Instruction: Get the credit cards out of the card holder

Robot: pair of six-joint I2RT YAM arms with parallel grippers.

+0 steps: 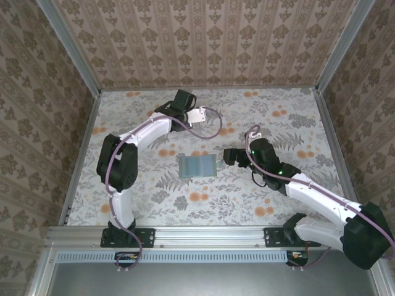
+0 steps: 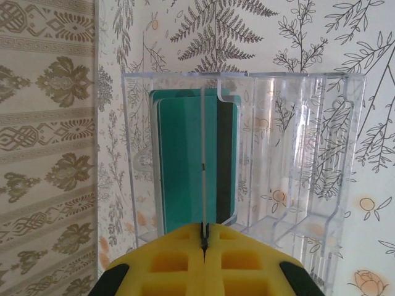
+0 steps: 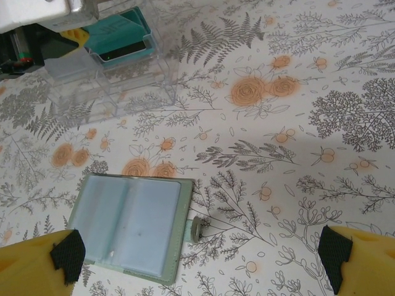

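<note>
Lying beside right hand (image 1: 226, 156), card holder (image 1: 199, 165)

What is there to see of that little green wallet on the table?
The wallet lies open and flat on the flowered table, blue-grey inner faces up, with a green rim around them. Its pockets look smooth, plasticky and empty. A green tab with a round snap sticks out from one edge. Only the table touches it.

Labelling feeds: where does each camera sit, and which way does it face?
Top external: high behind the robot, looking down at the table; left arm and right arm show.
Left wrist: faces the clear box holding teal cards; shut left gripper below.
Right wrist: looks down at the open card holder; open right gripper below.
All three show the clear box.
</note>
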